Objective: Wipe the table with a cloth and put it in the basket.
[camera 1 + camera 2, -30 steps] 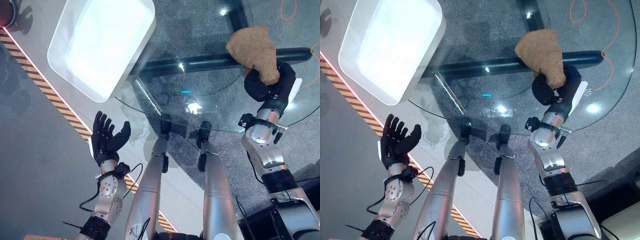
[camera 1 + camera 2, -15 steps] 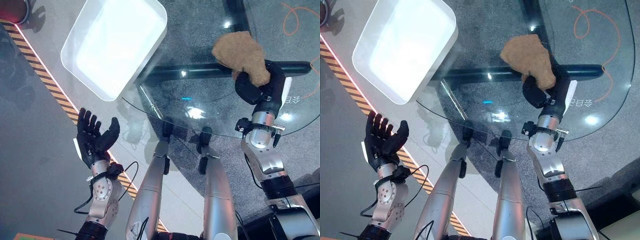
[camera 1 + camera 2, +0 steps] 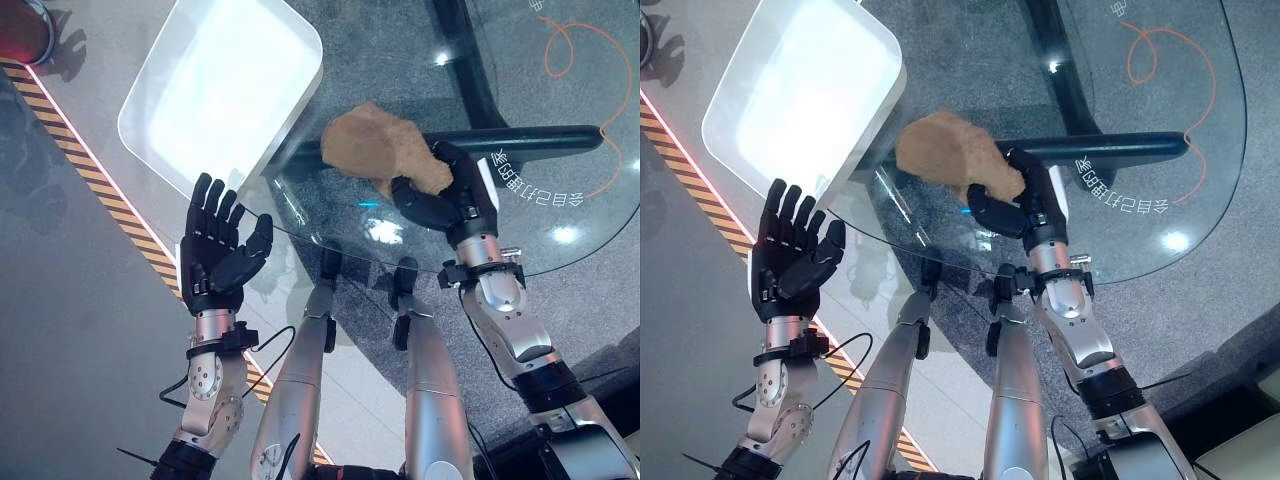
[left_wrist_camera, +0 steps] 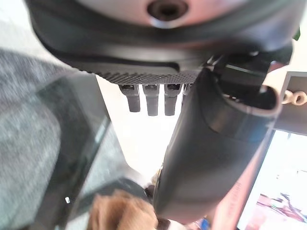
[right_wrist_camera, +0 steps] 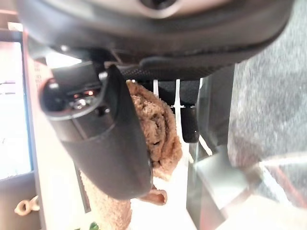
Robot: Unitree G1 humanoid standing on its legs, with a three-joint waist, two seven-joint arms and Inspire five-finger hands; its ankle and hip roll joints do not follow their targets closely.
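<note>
One brown cloth point(image 3: 375, 148) is squeezed in the curled fingers of the right hand point(image 3: 440, 205) above the glass table point(image 3: 560, 120), ready for the white basket point(image 3: 215, 95) at ten o'clock, while the left hand point(image 3: 222, 255) waits with straight fingers.

head stereo: looks down, shared table point(image 3: 560, 150) | wrists: close-up

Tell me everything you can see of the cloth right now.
The cloth is brown and fluffy like terry, crumpled into a loose wad. It is held up above the glass table, close to the white basket. The right hand pinches its near end, thumb curled over a fold.
</note>
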